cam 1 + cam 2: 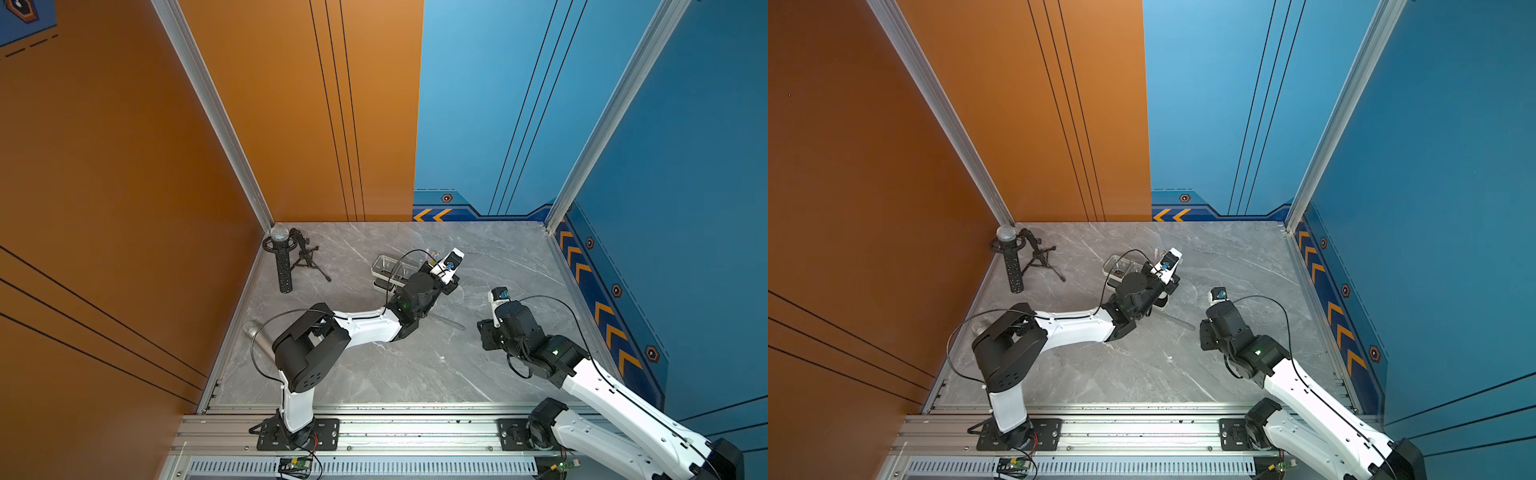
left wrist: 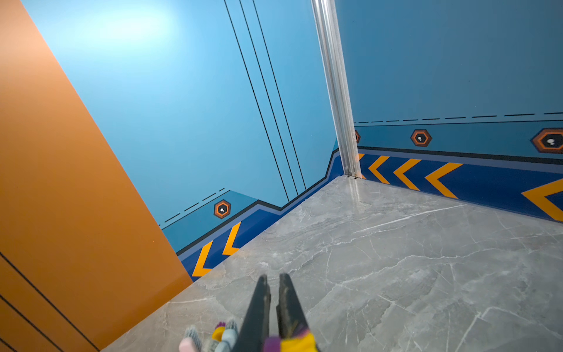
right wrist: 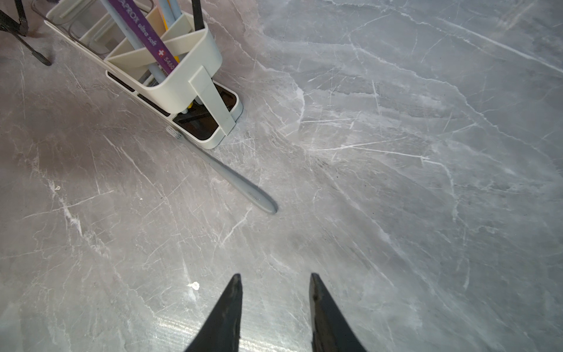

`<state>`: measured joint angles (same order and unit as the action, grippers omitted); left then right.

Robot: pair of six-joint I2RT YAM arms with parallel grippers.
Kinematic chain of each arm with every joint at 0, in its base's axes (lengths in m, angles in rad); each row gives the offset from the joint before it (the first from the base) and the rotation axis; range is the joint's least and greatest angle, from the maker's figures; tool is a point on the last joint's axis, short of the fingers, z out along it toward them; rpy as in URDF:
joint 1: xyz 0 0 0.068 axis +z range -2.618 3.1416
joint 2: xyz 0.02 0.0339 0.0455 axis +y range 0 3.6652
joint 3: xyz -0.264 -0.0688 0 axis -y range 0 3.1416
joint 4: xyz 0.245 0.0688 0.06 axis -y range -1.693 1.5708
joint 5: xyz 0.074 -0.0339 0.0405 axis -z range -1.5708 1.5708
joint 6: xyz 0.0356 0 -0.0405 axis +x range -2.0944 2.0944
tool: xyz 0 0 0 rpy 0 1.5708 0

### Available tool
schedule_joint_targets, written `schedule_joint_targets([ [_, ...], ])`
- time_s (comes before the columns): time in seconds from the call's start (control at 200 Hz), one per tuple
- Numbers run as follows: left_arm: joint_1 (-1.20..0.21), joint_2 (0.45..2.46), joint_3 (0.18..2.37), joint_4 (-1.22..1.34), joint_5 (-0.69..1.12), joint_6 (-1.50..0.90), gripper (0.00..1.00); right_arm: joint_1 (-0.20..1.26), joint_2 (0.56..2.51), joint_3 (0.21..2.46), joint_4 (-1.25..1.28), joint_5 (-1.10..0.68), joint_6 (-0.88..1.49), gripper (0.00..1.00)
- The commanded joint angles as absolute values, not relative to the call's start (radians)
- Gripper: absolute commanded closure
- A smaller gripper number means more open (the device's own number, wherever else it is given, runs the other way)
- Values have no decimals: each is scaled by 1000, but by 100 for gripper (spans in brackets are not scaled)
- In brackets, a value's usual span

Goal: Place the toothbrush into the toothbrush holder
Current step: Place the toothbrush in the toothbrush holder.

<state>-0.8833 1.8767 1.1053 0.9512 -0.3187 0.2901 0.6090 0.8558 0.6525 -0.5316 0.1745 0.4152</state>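
Right gripper [image 3: 274, 275]: jaws apart, empty. Slim grey plastic toothbrush [image 3: 231, 178]: flat on grey marble table [image 3: 396, 213], head beside white slatted toothbrush holder [image 3: 182, 82]; likely light, stiff, slippery; grasp thick handle. Left gripper [image 2: 274, 276]: closed.

The purple toothbrush [image 3: 143, 33] standing in the white toothbrush holder [image 3: 182, 88] carries white lettering "APROX ultra soft" along its handle, followed by a small white cross on red and the number "5460".

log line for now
left gripper shut on purple toothbrush in toothbrush holder | right gripper open | grey toothbrush on table
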Motion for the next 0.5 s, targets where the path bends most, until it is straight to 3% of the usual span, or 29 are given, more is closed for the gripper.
schedule_joint_targets([
  [0.0, -880, 1905, 1075, 1007, -372, 244, 100, 594, 857, 635, -529, 150, 399, 60],
  [0.495, -876, 1981, 1055, 1031, -454, 179, 100, 569, 924, 638, -476, 82, 397, 52],
])
